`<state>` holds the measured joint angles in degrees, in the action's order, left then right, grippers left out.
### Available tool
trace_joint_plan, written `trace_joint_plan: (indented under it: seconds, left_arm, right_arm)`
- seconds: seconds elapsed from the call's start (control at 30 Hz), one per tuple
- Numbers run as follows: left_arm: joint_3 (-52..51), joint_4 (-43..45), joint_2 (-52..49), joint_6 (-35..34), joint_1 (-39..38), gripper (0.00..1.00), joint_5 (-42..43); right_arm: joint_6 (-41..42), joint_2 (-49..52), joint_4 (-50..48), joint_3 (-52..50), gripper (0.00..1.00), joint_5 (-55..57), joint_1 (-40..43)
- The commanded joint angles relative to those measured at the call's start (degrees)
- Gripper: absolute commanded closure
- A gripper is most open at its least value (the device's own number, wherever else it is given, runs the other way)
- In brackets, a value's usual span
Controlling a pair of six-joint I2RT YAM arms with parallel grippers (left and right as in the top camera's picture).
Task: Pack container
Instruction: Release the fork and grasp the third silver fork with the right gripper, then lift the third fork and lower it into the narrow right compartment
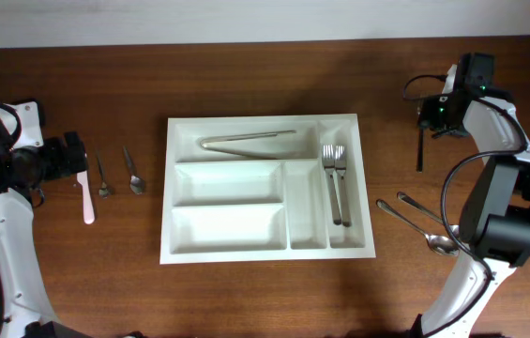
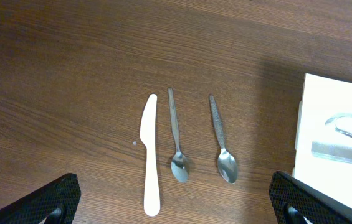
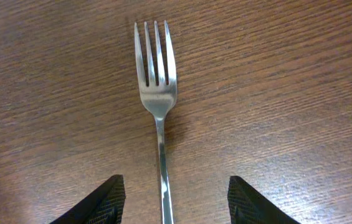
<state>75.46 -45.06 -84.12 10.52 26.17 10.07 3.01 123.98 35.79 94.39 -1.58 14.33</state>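
Observation:
The container [image 1: 265, 255] is a large white cutlery tray at the table's middle; its edge also shows in the left wrist view [image 2: 331, 93]. It holds metal tongs [image 1: 246, 141] in the top compartment and two forks [image 1: 335, 183] in a narrow right compartment. My right gripper [image 1: 431, 117] [image 3: 172, 199] is open, its fingers on either side of the handle of a metal fork [image 3: 156, 87] [image 1: 420, 150] that lies on the table. My left gripper [image 1: 75, 155] [image 2: 179, 202] is open and empty over a white plastic knife [image 2: 151, 155] [image 1: 87, 192].
Two small spoons [image 2: 176, 143] [image 2: 222, 143] lie between the knife and the tray, also seen overhead [image 1: 102, 176] [image 1: 133, 172]. Two larger spoons [image 1: 419, 221] lie right of the tray near the right arm's base.

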Motion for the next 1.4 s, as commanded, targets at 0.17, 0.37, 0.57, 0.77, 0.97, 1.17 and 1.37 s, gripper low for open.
trace_joint_plan:
  seconds: [0.17,0.37,0.57,0.77,0.97,1.17,1.37]
  left_arm:
    - [0.98,-0.02,0.44,0.74,0.15,0.01,0.02]
    - [0.98,-0.02,0.44,0.74,0.15,0.01,0.02]
    - [0.98,-0.02,0.44,0.74,0.15,0.01,0.02]
    - [0.98,-0.02,0.44,0.74,0.15,0.01,0.02]
    - [0.98,-0.02,0.44,0.74,0.15,0.01,0.02]
    - [0.98,-0.02,0.44,0.74,0.15,0.01,0.02]
    - [0.98,-0.02,0.44,0.74,0.15,0.01,0.02]
  right_arm:
    - [0.17,3.58,1.68,4.07,0.48,-0.79,0.0]
    - [0.17,4.63,2.38,6.08,0.5,-0.81,0.0]
    - [0.2,6.56,2.8,6.08,0.51,-0.81,-0.04]
    - [0.17,7.43,2.78,6.08,0.56,-0.81,-0.04]
    - [0.17,9.44,3.45,6.08,0.62,-0.98,-0.04]
    - [0.13,10.99,4.57,6.08,0.69,-0.98,-0.07]
    - [0.15,11.13,6.08,6.08,0.81,-0.98,-0.07]
